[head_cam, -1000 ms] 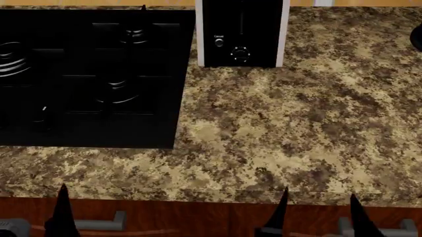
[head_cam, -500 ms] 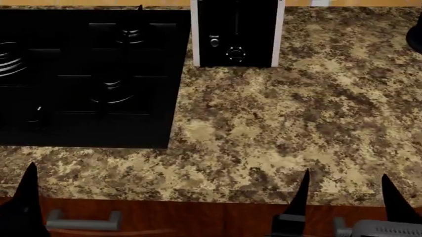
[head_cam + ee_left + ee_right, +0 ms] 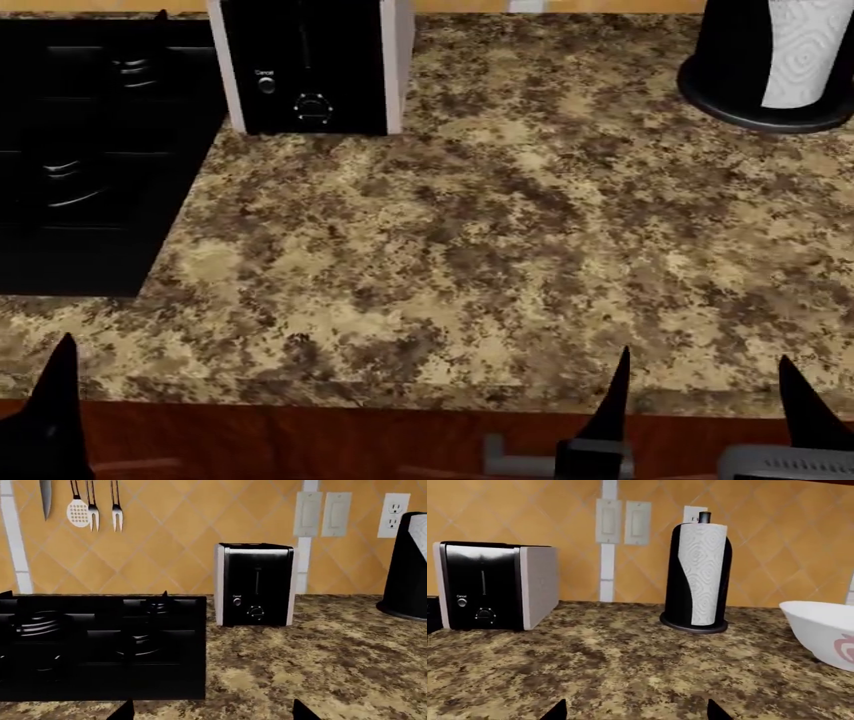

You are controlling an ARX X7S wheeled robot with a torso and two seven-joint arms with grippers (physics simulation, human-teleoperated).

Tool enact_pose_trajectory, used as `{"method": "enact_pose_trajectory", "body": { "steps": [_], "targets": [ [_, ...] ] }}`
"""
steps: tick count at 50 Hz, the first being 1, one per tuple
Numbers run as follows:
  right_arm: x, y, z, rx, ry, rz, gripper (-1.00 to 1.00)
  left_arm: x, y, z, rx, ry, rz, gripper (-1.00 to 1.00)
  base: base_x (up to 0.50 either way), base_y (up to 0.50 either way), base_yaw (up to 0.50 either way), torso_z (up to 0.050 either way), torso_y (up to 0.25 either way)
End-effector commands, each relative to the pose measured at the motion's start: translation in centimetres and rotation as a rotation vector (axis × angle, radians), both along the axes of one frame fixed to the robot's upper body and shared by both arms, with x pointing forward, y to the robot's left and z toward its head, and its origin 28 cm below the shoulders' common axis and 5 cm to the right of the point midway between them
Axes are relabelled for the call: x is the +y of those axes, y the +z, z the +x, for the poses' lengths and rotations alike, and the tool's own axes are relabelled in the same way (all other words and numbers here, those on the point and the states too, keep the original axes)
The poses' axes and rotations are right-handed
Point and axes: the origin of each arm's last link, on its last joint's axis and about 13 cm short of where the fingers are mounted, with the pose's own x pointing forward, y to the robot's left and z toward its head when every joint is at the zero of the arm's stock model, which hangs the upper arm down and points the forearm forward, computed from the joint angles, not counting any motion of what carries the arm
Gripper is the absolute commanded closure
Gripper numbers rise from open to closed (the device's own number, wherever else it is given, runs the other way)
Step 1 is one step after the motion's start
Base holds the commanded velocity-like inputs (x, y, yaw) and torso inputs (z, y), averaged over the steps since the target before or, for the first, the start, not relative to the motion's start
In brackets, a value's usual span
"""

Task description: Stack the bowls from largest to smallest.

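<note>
White bowl [image 3: 822, 632] is seen on the granite countertop [image 3: 627, 655], at 2 o'clock from the right gripper [image 3: 635, 710], well apart; both right and left gripper [image 3: 212, 711] fingers are spread, nothing held

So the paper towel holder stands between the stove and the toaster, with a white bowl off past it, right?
Not quite. The toaster stands between the stove and the paper towel holder, not the holder in the middle. The head view shows stove, toaster, then holder across the counter. The right wrist view shows the white bowl past the holder, as you said.
</note>
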Motion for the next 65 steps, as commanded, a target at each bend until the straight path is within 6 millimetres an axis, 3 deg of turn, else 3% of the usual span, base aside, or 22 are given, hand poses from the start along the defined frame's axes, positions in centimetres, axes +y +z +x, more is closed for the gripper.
{"method": "enact_pose_trajectory", "body": {
  "steps": [1,65],
  "targets": [
    [-0.27,0.08,-0.12,0.000,-0.005,0.008,-1.00,0.23,0.24,-0.11,-0.017,0.005,-0.011,-1.00,0.00,-0.50,0.00,0.000,0.000],
    [-0.35,0.21,-0.25,-0.015,-0.011,0.025,-1.00,0.32,0.41,-0.20,-0.019,0.007,-0.012,-1.00,0.03,-0.50,0.00,0.000,0.000]
  ]
}}
